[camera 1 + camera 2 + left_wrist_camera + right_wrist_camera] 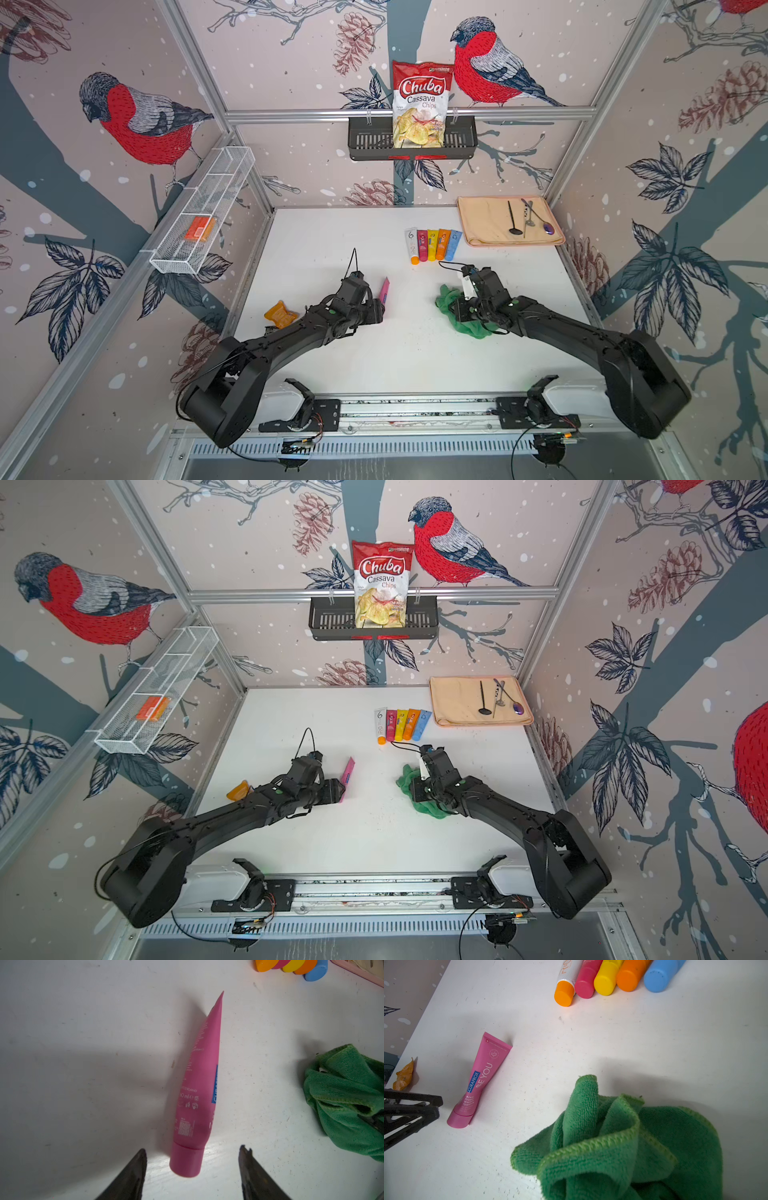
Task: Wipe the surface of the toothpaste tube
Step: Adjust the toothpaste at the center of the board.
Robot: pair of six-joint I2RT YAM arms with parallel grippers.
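Toothpaste tube (197, 1084), pink, lies on the table (83, 1022) straight ahead of your left gripper (193, 1148). Its cap sits between the spread fingers (133, 1174) and touches neither, so nothing is grasped there. Your right gripper (453, 309) is clenched. The green cloth (623, 1147) bunches out from where its tips should be, so I judge it pinched. The tube lies well apart from that cloth.

Watch the round cap: if you close off-centre, it may roll or squirt forward out of the jaws. The tube rests on a narrow side with its flat crimp standing, so a nudge could tip it over. Loose folds of cloth could drag an unpinned tube instead of wiping it.

The right fingertips are buried in the cloth. In the top left view the left gripper covers the cap. The tube's underside is hidden and its small print is blurred.
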